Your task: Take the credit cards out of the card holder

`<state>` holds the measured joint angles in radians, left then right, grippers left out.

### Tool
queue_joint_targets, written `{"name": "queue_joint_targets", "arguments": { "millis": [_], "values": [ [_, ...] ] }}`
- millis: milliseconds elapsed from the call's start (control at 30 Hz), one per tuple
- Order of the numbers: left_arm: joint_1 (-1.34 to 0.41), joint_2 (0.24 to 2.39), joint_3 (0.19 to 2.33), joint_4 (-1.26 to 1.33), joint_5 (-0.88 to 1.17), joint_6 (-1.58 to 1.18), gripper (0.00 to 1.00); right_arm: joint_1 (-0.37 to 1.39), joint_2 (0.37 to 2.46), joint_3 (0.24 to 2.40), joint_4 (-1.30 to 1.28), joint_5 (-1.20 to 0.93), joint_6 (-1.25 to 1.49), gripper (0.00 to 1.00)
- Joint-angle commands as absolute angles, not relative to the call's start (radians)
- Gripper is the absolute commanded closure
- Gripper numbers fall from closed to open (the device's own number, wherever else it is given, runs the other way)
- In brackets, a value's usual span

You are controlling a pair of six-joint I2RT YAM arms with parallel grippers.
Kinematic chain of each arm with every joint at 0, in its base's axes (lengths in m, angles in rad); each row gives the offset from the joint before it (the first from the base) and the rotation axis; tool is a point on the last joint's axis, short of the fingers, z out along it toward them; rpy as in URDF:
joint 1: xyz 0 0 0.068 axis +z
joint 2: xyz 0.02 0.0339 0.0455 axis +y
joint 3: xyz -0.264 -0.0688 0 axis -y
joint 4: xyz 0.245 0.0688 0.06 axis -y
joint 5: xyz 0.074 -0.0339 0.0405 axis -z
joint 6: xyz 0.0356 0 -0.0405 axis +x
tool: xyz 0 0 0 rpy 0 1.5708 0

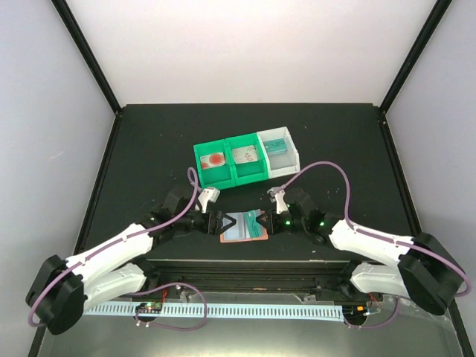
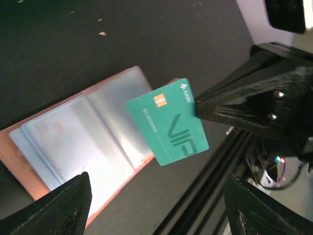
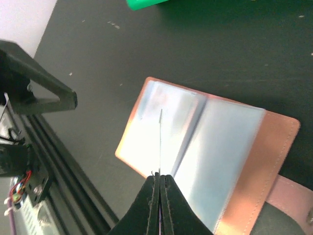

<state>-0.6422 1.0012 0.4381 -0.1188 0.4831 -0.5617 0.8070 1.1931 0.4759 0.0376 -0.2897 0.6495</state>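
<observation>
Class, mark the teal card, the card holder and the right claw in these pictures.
teal card [image 2: 167, 122]: left wrist view, middle of its printed face.
card holder [image 3: 279, 147]: right wrist view, its salmon leather border.
right claw [image 3: 160, 178]: right wrist view, between its shut fingertips.

Teal card [image 2: 167, 122] in the right gripper [image 2: 197, 106] — "VIP" printed large across its face; the smaller print is unreadable.

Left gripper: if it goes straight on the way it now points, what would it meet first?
Most likely the teal card in the right gripper, hanging just ahead of the left gripper; the open card holder lies beyond it. Depth is unclear.
</observation>
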Motion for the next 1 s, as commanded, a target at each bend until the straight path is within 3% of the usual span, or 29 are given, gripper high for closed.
{"name": "queue_joint_targets", "arguments": {
  "millis": [0, 267, 600, 833, 967],
  "values": [
    [-0.636, 0.924, 0.517, -0.265, 0.571, -0.439, 0.24, 0.803, 1.135, 0.523, -0.051, -0.411, 0.537, 0.99],
    [-0.636, 0.9, 0.549, -0.296, 0.716, -0.454, 0.27, 0.804, 1.039, 0.524, -0.054, -0.627, 0.478, 0.99],
    [-0.635, 0.896, 0.522, -0.208, 0.828, -0.489, 0.27, 0.803, 1.0, 0.484, 0.051, -0.752, 0.518, 0.99],
    [-0.635, 0.899, 0.501, -0.164, 0.862, -0.511, 0.46, 0.803, 0.995, 0.474, 0.085, -0.767, 0.535, 0.99],
    [-0.637, 0.904, 0.489, -0.136, 0.886, -0.522, 0.49, 0.803, 0.993, 0.477, 0.093, -0.781, 0.536, 0.99]
  ]
}}
